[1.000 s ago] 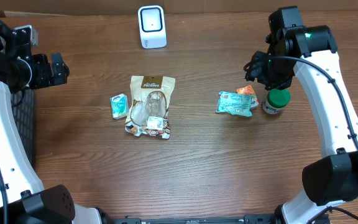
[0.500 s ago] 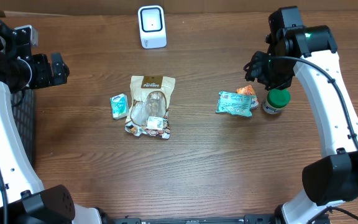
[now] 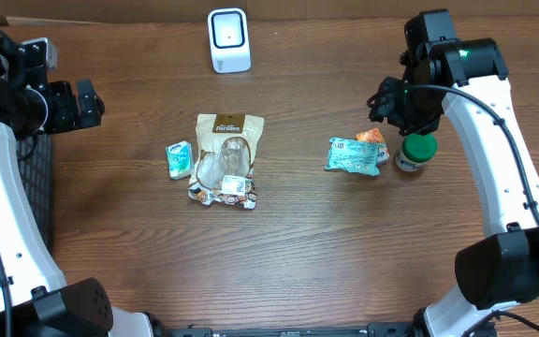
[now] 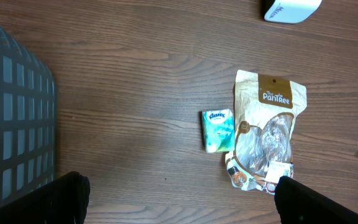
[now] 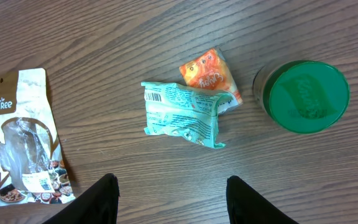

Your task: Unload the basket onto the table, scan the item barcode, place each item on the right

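**Overhead view.** You see the white scanner [image 3: 228, 39] upright at the far edge of the table [image 3: 298, 271], its window facing up. The items lie in two groups, well apart from each other and from the scanner.

**Right group.** The teal packet [image 5: 182, 113] lies flat on the table with its long axis running left to right. In the right wrist view, note the printed stripes like a barcode near its upper left corner, facing up. An orange packet [image 5: 207, 74] touches its far right corner and is partly tucked under it. A green-lidded jar [image 5: 302, 95] stands upright just beside both, on the right.

**Left group.** A brown pouch [image 4: 266, 130] lies flat with its long axis running from near to far, its title end pointing toward the scanner. A small tissue pack [image 4: 218, 130] lies just beside its left edge. A white label [image 3: 223, 194] shows at the pouch's near end.

**Arms.** Your right gripper [image 5: 171, 186] hangs above the right group, jaws parted and empty, touching nothing. Your left gripper [image 4: 180, 196] hangs over the table's left side near a dark basket [image 4: 17, 124], jaws spread wide and empty.
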Robot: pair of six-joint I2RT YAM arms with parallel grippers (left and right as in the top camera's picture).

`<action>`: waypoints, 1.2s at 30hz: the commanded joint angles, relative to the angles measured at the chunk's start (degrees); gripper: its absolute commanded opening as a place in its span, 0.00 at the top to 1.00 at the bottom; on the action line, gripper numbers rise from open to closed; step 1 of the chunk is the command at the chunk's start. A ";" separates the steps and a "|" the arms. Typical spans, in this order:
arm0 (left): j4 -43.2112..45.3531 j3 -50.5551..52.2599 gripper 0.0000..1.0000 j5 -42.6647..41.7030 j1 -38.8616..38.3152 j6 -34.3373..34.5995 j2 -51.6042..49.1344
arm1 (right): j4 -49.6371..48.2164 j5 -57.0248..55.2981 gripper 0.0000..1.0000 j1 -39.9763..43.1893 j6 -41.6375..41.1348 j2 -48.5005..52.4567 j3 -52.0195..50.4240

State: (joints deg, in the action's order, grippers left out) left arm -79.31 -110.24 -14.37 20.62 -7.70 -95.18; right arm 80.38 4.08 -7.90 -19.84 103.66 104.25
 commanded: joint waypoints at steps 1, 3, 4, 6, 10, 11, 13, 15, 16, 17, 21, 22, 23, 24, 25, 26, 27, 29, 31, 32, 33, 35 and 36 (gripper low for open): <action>0.04 -0.48 0.01 -0.26 -0.39 -0.87 -0.20 | -0.37 -0.55 0.47 0.09 0.24 -0.83 1.16; 0.04 -0.48 0.00 -0.26 -0.39 -0.87 -0.20 | -0.39 -0.52 0.47 0.09 0.22 -0.83 1.16; 0.04 -0.48 0.00 -0.26 -0.39 -0.87 -0.20 | -0.37 -0.52 0.47 0.09 0.22 -0.83 1.16; 0.04 -0.48 0.00 -0.26 -0.39 -0.87 -0.20 | -0.33 -0.52 0.47 0.09 0.22 -0.83 1.16; 0.04 -0.48 0.00 -0.26 -0.39 -0.87 -0.20 | -0.28 -0.52 0.47 0.09 0.22 -0.83 1.16; 0.04 -0.48 0.00 -0.26 -0.39 -0.87 -0.20 | -0.28 -0.52 0.47 0.09 0.22 -0.83 1.16; 0.04 -0.48 0.01 -0.26 -0.39 -0.87 -0.20 | -0.26 -0.50 0.47 0.09 0.22 -0.83 1.16; 0.04 -0.48 0.00 -0.26 -0.39 -0.87 -0.20 | -0.26 -0.50 0.47 0.09 0.22 -0.83 1.16; 0.04 -0.48 0.00 -0.26 -0.39 -0.87 -0.20 | -0.26 -0.48 0.47 0.09 0.20 -0.83 1.16; 0.04 -0.48 0.01 -0.26 -0.39 -0.87 -0.20 | -0.28 -0.42 0.47 0.09 0.20 -0.83 1.16; 0.04 -0.48 0.00 -0.26 -0.39 -0.87 -0.20 | -0.42 0.33 0.47 -0.15 0.35 -0.83 1.16; 0.04 -0.48 0.01 -0.26 -0.39 -0.87 -0.20 | -0.52 0.37 0.47 -0.33 0.55 -0.83 1.16; 0.04 -0.48 0.01 -0.26 -0.39 -0.87 -0.20 | -0.72 0.37 0.47 -0.57 0.68 -0.83 1.16; 0.04 -0.48 0.00 -0.26 -0.39 -0.87 -0.20 | -0.92 0.44 0.47 -0.96 0.87 -0.83 1.16; 0.04 -0.48 0.01 -0.26 -0.39 -0.87 -0.20 | -0.98 0.42 0.47 -1.20 1.03 -0.83 1.16; 0.04 -0.48 0.00 -0.26 -0.39 -0.87 -0.20 | -1.18 0.63 0.47 -1.68 1.64 -0.83 1.16; 0.04 -0.48 0.00 -0.26 -0.39 -0.87 -0.20 | -1.33 0.72 0.47 -2.03 1.97 -0.83 1.16; 0.04 -0.48 0.00 -0.26 -0.39 -0.87 -0.20 | -1.70 1.01 0.47 -3.17 1.95 -0.83 1.16; 0.04 -0.48 0.00 -0.26 -0.39 -0.87 -0.20 | -2.45 1.81 0.47 -4.70 1.95 -0.83 1.16; 0.04 -0.48 0.00 -0.26 -0.39 -0.87 -0.20 | -3.08 2.32 0.47 -5.60 1.95 -0.79 1.11; 0.04 -0.48 0.00 -0.26 -0.39 -0.87 -0.20 | -3.78 3.13 0.43 -6.40 1.92 -0.76 0.98; 0.04 -0.48 0.00 -0.26 -0.39 -0.87 -0.20 | -6.10 6.84 0.31 -8.17 1.90 -0.76 0.00; 0.04 -0.48 0.00 -0.26 -0.39 -0.87 -0.20 | -7.28 8.79 0.28 -8.92 1.88 -0.76 -0.68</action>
State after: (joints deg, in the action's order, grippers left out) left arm -79.31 -110.24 -14.37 20.62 -7.70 -95.18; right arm 75.02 7.25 -14.55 -18.41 103.66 104.22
